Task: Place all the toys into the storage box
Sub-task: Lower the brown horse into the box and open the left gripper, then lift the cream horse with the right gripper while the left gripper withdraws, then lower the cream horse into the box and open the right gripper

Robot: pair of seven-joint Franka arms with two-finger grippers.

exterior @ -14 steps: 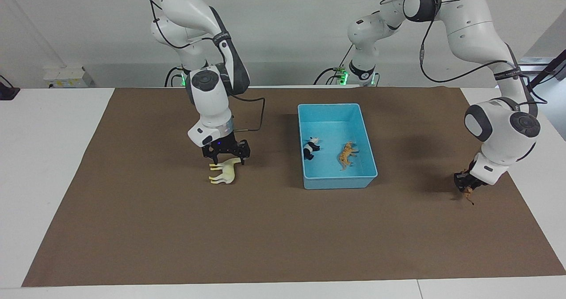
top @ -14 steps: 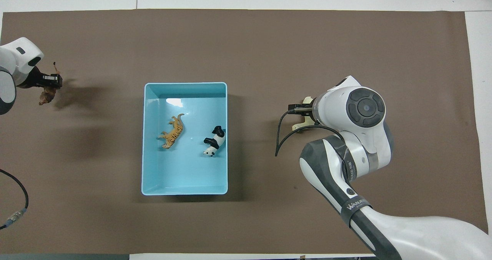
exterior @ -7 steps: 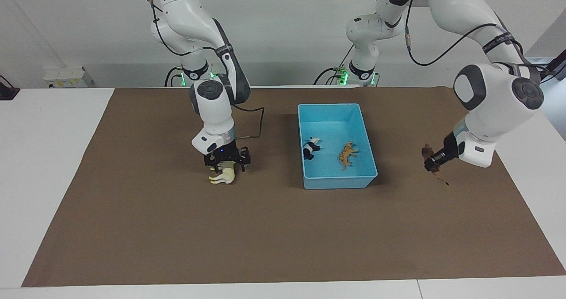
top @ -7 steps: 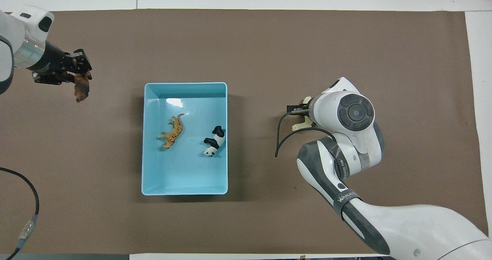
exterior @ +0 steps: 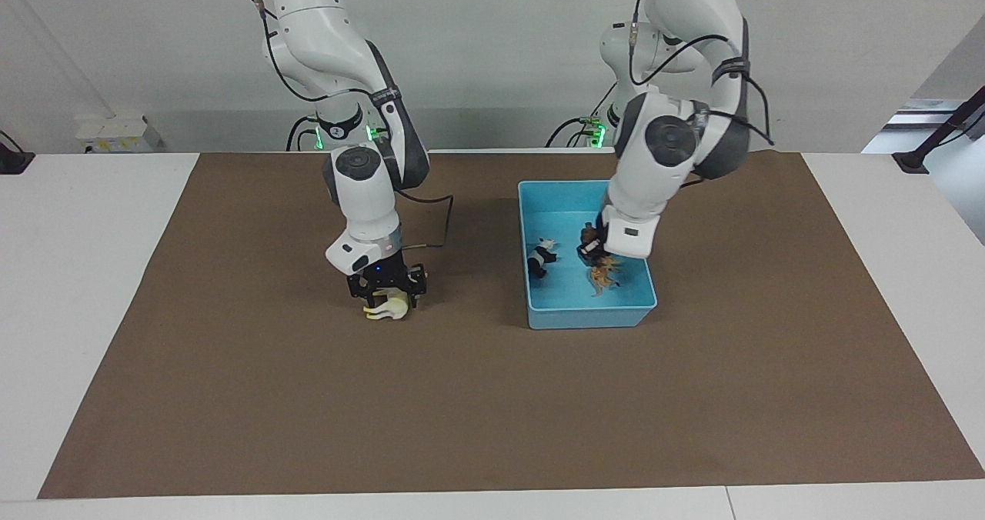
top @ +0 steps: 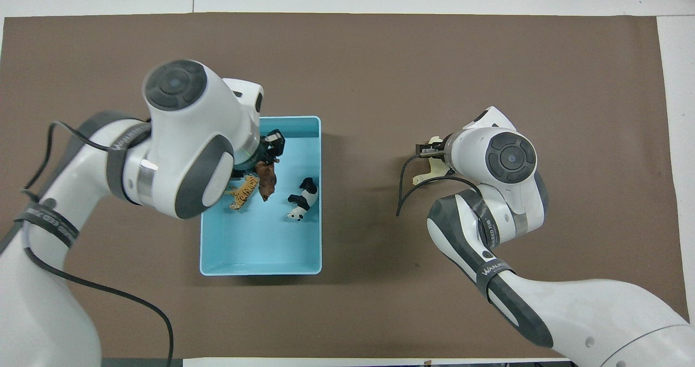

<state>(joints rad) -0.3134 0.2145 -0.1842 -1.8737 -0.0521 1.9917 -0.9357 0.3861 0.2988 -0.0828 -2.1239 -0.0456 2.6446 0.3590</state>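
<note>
Having swung in from the table's end, the left gripper [top: 270, 151] hangs over the blue storage box [exterior: 589, 319] clenching the brown animal [top: 265, 178], while the right gripper [exterior: 385, 289] has dropped around the cream horse [exterior: 387, 307] on the mat [exterior: 492, 412], fingers seemingly closing.

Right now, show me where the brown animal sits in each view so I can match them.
Facing view: the brown animal hangs from the left gripper over the box, between panda and tiger.
Overhead view: the same toy is over the box, beside the tiger.
Shared landmark: the panda.
</note>
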